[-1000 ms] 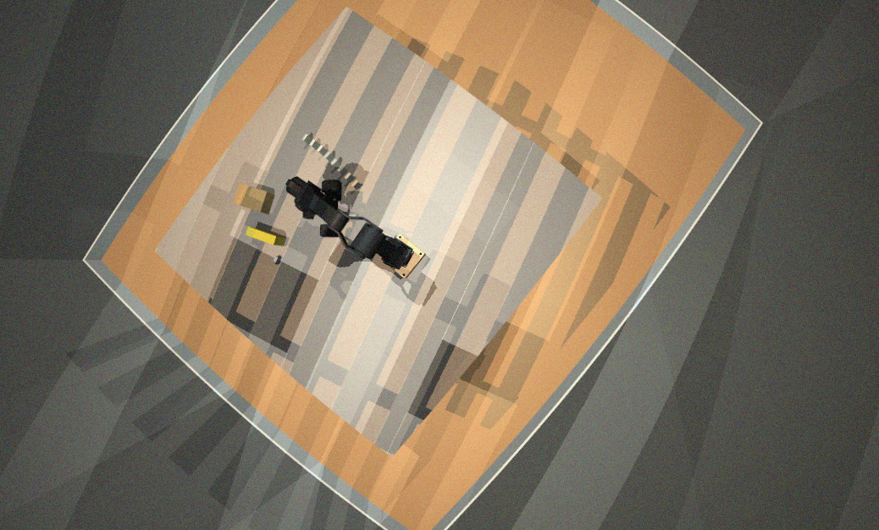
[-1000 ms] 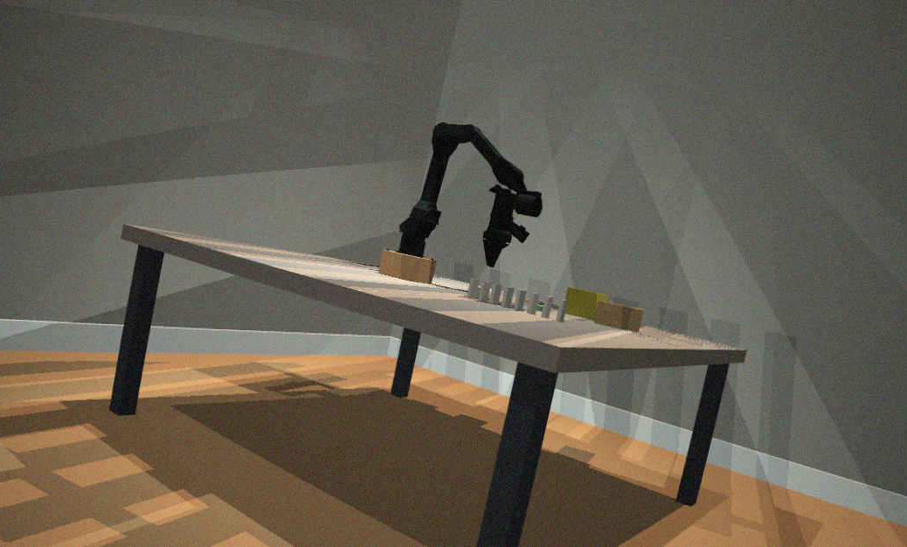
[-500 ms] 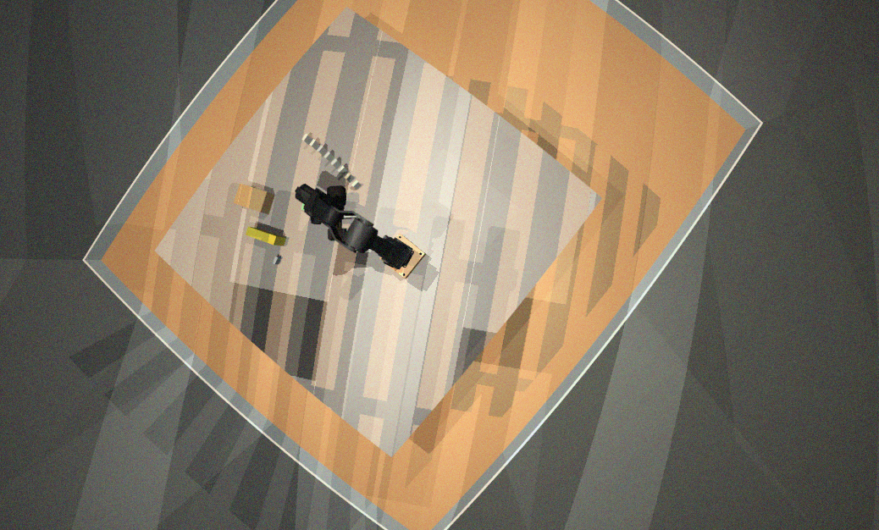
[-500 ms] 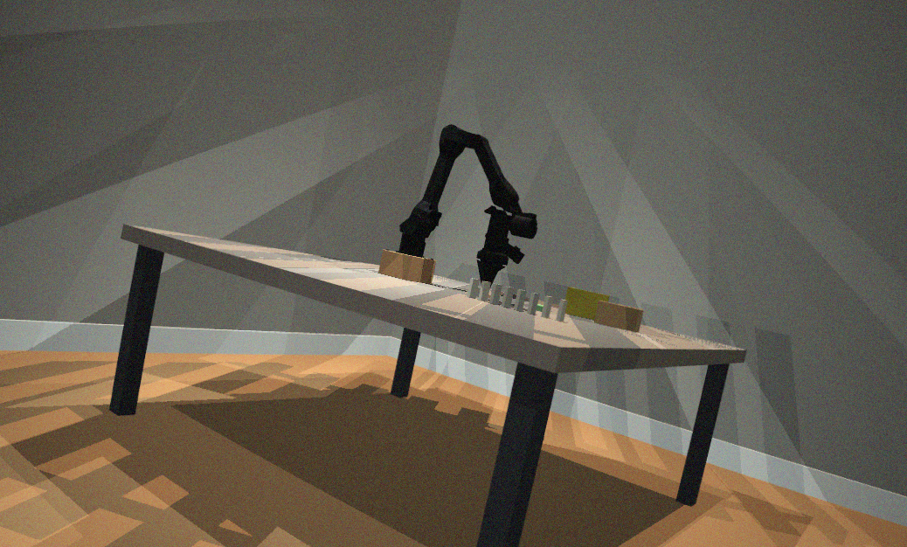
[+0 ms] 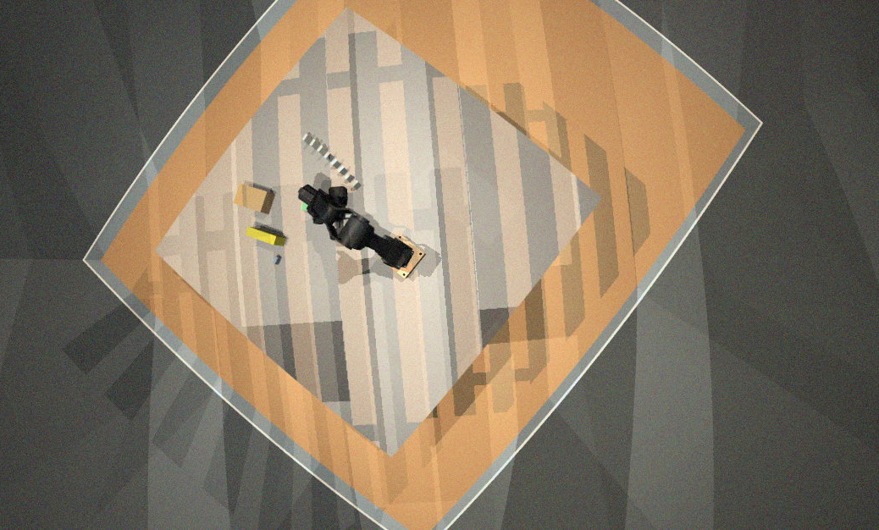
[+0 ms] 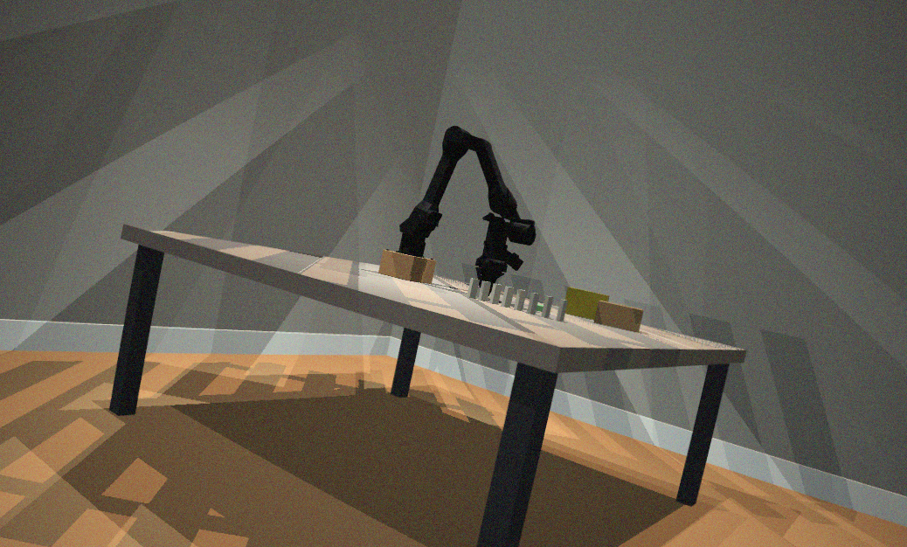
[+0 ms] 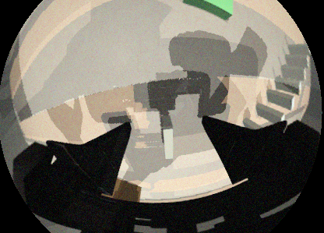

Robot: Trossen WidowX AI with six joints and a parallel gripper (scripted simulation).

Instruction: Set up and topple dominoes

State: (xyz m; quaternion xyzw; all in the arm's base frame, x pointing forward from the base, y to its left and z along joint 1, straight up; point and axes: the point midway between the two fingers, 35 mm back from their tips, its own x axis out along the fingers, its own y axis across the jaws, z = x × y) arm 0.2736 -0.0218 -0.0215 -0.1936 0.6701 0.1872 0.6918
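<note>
A row of several pale grey dominoes [image 5: 327,157] [image 6: 519,299] [image 7: 280,97] stands upright, evenly spaced as far as I can see. My gripper [image 6: 486,285] [image 7: 167,122] is open and empty, pointing down low over the table, beside the base end of the row. In the overhead view its fingertips are hidden under the arm. One loose pale domino [image 7: 167,143] shows below and between the spread fingers in the wrist view, with its long narrow face up. It appears to lie on the table. The arm hides it in the overhead view.
A flat green block [image 5: 304,207] [image 6: 540,307] [image 7: 208,1] lies close to the gripper. A tan box [image 5: 251,197] [image 6: 618,316], a yellow block [image 5: 265,235] [image 6: 581,302] and a small dark blue piece [image 5: 277,259] are farther out. The row stands at the right in the wrist view.
</note>
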